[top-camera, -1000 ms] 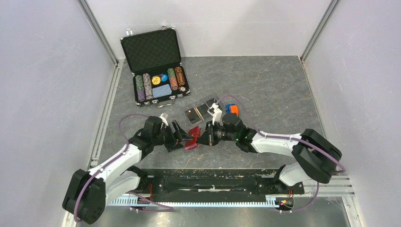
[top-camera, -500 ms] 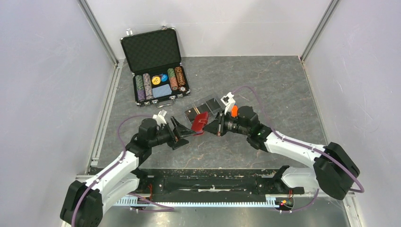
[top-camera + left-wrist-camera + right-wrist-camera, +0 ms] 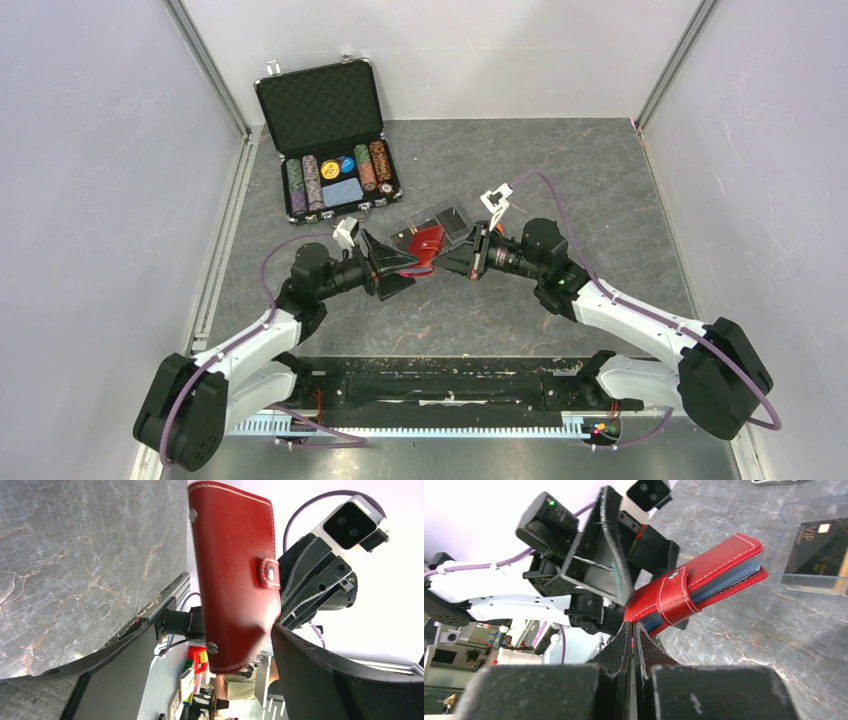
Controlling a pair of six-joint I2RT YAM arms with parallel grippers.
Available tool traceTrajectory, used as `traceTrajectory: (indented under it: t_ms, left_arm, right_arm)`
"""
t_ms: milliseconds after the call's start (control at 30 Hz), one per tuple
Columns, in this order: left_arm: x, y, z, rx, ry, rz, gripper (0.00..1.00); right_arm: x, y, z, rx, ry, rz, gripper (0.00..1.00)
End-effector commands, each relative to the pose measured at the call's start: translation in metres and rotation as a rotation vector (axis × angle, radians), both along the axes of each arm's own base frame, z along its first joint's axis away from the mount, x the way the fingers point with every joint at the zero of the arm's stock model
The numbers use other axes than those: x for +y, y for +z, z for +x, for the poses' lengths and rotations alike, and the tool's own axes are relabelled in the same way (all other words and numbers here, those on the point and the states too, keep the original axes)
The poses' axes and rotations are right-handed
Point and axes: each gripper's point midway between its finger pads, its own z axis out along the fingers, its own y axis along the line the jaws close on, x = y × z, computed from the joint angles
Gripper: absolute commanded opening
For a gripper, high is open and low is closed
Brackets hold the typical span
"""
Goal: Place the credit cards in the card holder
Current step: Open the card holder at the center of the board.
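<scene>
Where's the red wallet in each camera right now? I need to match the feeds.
Top external: red wallet at picture centre, over the grey marbled table.
Left wrist: red wallet at centre, standing lengthwise; table at left.
Right wrist: red wallet right of centre, slanting up to the right; table behind it.
Shared landmark: the table.

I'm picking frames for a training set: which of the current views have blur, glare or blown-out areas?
Top external: sharp, evenly lit, only soft shadows. Left wrist: red wallet crisp near its top, smeared at its lower edge; background blown out white. Right wrist: the right gripper is a dark, blurred mass up close; upper left overexposed; card holder walls show faint glare.
</scene>
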Motion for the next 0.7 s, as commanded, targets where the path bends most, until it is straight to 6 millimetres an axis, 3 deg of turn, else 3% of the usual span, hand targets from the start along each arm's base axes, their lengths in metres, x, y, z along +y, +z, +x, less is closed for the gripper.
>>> traceTrajectory:
  t_ms: [0,367,533,600,667]
  left_arm:
    - [-0.005,0.039,0.010,-0.053,0.003,-0.116,0.87]
    - [-0.001,0.043,0.017,-0.059,0.058,-0.159,0.43]
    - [0.000,0.035,0.017,-0.051,0.071,-0.145,0.13]
    - [0.001,0.032,0.017,-0.051,0.076,-0.129,0.02]
    - [0.002,0.028,0.016,-0.058,0.073,-0.090,0.02]
  right_arm:
    - [0.004,0.040,-0.007,-0.070,0.052,0.124,0.00]
    - [0.006,0.036,-0.010,-0.048,0.070,0.137,0.00]
    - [0.004,0.024,-0.005,-0.046,0.048,0.091,0.01]
    - [0.002,0.014,0.001,-0.046,0.018,0.031,0.20]
    - [-0.003,0.003,0.008,-0.045,-0.022,-0.041,0.39]
